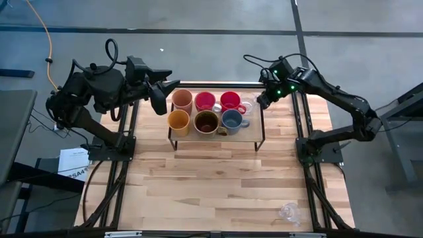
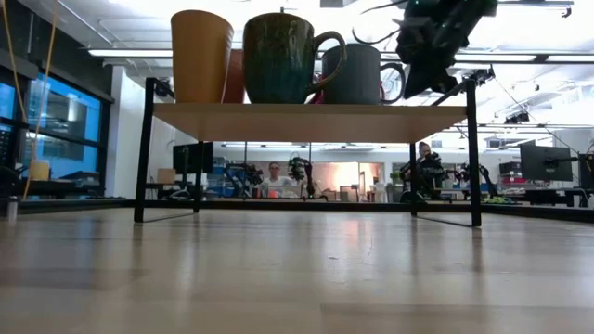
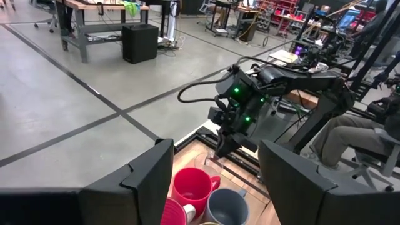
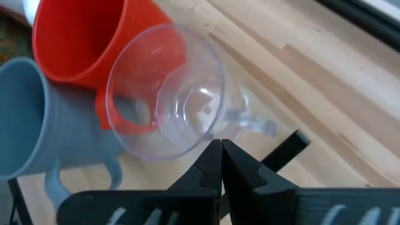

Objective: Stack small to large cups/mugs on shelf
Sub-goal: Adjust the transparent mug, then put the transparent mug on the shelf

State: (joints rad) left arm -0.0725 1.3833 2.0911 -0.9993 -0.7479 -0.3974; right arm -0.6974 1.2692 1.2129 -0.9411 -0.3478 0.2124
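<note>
Right gripper is closed beside a clear glass cup at the shelf's right end, while a second glass waits on the table.

The right gripper (image 1: 260, 101) has its fingers pressed together next to a clear glass cup (image 4: 167, 90), tilted beside the red cup (image 4: 78, 37) and grey-blue mug (image 1: 232, 121) on the shelf (image 1: 254, 125). The likely risk is the thin rim slipping from so narrow a pinch, or the glass knocking the red cup as it settles, since they sit just beside each other. The left gripper (image 1: 158, 96) hangs partly open and empty near the peach tumbler (image 1: 182, 100). The orange-yellow cup (image 1: 178, 121), dark-brown mug (image 1: 206, 122) and another red cup (image 1: 205, 101) fill the shelf; all look empty. The other glass cup (image 1: 289, 212) lies well apart on the tabletop.
</note>
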